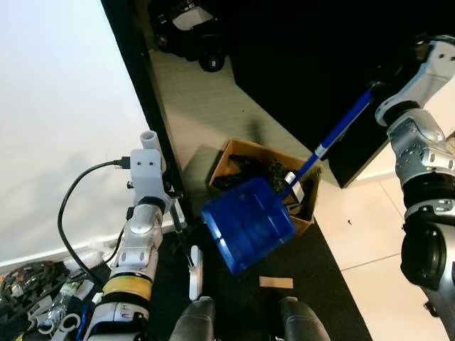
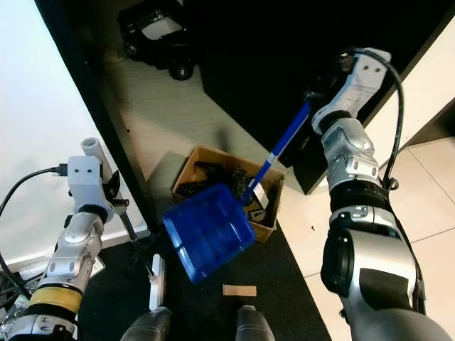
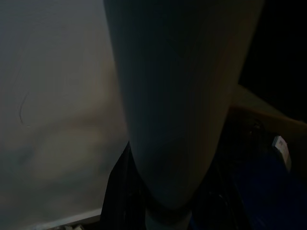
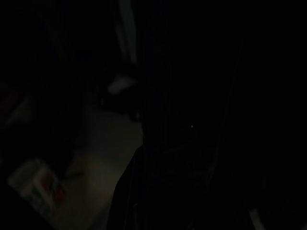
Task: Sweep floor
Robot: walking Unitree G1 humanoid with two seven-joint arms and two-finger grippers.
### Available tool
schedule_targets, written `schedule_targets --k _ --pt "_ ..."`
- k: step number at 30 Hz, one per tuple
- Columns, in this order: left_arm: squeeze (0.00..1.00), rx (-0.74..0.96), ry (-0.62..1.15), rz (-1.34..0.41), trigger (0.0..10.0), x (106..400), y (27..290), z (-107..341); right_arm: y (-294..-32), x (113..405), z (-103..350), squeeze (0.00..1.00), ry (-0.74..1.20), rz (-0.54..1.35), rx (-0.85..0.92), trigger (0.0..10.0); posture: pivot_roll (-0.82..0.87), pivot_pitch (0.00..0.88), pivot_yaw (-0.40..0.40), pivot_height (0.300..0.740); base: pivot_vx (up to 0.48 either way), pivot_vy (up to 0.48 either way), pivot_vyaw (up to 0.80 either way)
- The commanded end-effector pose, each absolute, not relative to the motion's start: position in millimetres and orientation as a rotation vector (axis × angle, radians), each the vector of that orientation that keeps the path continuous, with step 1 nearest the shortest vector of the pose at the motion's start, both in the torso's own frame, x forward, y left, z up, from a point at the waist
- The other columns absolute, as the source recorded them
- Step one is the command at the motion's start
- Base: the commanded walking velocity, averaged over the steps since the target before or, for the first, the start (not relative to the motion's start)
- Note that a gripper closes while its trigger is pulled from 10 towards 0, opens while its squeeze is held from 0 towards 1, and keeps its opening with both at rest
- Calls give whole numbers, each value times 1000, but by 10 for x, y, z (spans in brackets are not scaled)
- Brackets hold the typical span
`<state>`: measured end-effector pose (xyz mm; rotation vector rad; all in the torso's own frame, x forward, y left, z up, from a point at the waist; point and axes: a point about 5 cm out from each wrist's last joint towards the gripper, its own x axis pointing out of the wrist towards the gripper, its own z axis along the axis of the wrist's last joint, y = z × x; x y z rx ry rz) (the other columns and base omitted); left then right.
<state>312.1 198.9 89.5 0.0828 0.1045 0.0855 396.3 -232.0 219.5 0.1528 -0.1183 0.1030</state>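
A blue dustpan [image 1: 247,224] hangs tilted over the front edge of an open cardboard box [image 1: 238,150] that holds dark debris [image 1: 259,169]. Its long blue handle [image 1: 341,128] runs up and right into my right gripper [image 1: 377,89], which is shut on it against the dark cabinet. On the left, my left gripper [image 1: 174,209] is shut on a broom handle; the thin dark stick slants down to a white broom head [image 1: 195,277] on the floor. The left wrist view has that pale handle [image 3: 177,120] close up, with the dustpan [image 3: 264,191] beyond it.
A small tan scrap [image 1: 276,282] lies on the black mat [image 1: 327,298] in front of my feet. A white wall [image 1: 64,106] stands to the left, and a black cabinet [image 1: 320,42] behind the box. Clutter [image 1: 28,284] lies at the bottom left, white tiles [image 1: 370,227] at the right.
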Motion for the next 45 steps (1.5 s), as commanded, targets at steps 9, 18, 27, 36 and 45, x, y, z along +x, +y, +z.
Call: schedule_targets --k 9,18,27,36,45 --pt "0 155 160 88 10000 3066 2092 792 -2240 3815 1694 0 58 118 120 10000 -1 115 -20 740 0 0 0" --pt "0 125 144 92 10000 3060 2006 754 -2245 3648 1633 0 -127 18 119 10000 -11 75 -31 740 0 0 0" --pt "0 115 161 89 10000 3082 1945 681 -2131 3553 1536 0 -129 62 110 10000 -17 44 -35 740 0 0 0" --pt "0 126 230 88 10000 2953 1962 445 -2157 3432 1318 0 -52 73 -5 10000 -17 26 -30 740 0 0 0" --pt "0 135 240 72 10000 2927 1963 412 -2335 3304 1088 0 77 37 -80 10000 -20 42 -22 740 0 0 0"
